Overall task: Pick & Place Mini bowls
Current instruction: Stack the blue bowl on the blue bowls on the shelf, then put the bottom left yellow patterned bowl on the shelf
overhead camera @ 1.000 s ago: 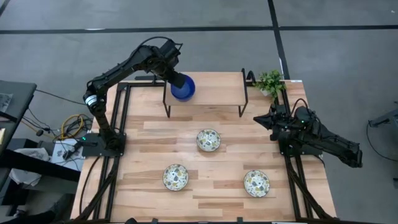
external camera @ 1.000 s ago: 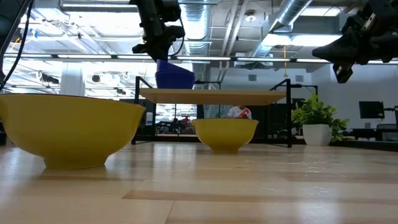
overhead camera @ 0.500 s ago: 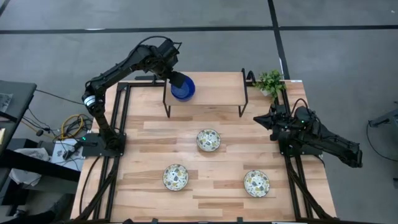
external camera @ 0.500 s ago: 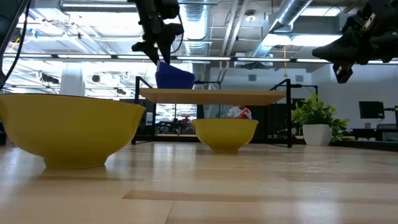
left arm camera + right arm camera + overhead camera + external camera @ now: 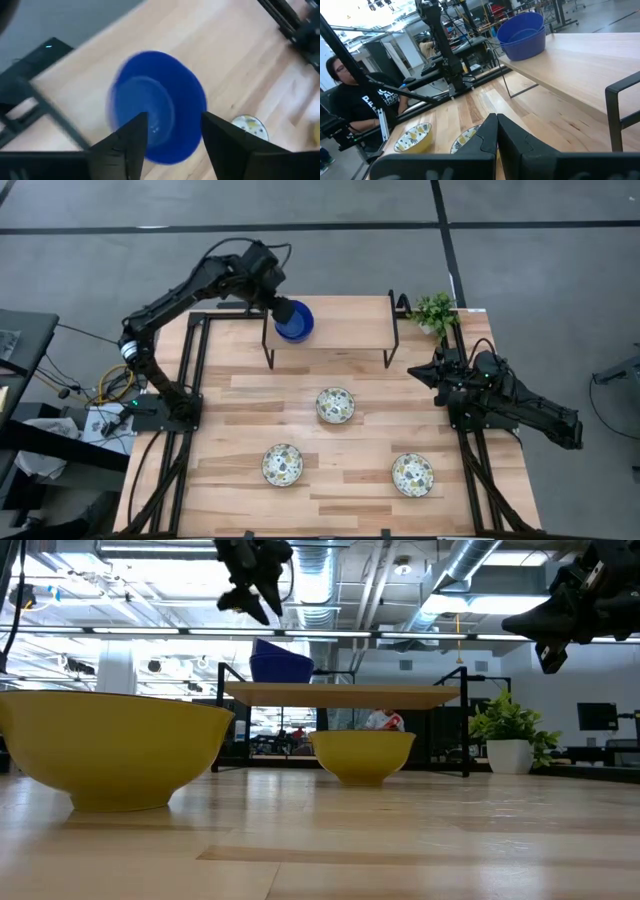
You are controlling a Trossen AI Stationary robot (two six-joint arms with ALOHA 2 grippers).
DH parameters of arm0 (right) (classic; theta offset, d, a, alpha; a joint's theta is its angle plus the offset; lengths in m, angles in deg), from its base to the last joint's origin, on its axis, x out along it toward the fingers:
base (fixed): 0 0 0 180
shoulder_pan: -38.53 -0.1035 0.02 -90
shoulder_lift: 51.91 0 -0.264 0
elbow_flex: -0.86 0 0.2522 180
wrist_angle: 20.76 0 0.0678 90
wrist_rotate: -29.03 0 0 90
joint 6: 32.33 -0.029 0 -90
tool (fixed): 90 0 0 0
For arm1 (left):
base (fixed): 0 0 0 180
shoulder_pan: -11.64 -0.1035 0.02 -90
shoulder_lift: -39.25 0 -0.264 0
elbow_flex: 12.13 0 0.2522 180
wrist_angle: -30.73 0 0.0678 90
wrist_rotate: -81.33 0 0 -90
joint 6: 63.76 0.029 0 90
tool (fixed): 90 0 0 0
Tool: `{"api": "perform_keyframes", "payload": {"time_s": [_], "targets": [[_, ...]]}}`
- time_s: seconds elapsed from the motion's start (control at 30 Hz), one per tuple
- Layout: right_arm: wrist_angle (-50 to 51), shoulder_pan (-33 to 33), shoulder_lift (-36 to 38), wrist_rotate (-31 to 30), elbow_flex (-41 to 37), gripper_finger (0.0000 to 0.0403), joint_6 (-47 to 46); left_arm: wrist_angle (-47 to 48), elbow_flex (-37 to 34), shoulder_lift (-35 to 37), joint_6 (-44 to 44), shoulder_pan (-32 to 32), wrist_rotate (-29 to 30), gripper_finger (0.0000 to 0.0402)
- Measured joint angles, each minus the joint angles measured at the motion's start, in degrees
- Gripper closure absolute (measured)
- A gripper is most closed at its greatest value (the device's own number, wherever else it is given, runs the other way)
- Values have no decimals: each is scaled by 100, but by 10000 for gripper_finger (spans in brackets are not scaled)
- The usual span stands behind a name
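The left gripper hung with fingers apart just above a stack of blue mini bowls on the raised shelf at the table's far edge, holding nothing. Three floral mini bowls lay on the table, mid to near side. The right gripper waited with its fingers pressed together at the right edge. The placing step looked finished; the next move would probably call for reaching a floral bowl.
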Motion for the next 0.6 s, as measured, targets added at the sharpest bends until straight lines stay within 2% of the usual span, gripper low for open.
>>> {"api": "perform_keyframes", "payload": {"time_s": [0.27,0.4,0.6], "targets": [[0,-1,-1,2,0,403,0,-332,-856,-9,77,-165,-53,271],[0,-1,0,3,0,403,-1,-386,-999,-6,78,-267,-82,289],[1,-1,0,4,0,403,-1,-1083,-992,245,36,-228,-565,298]]}}
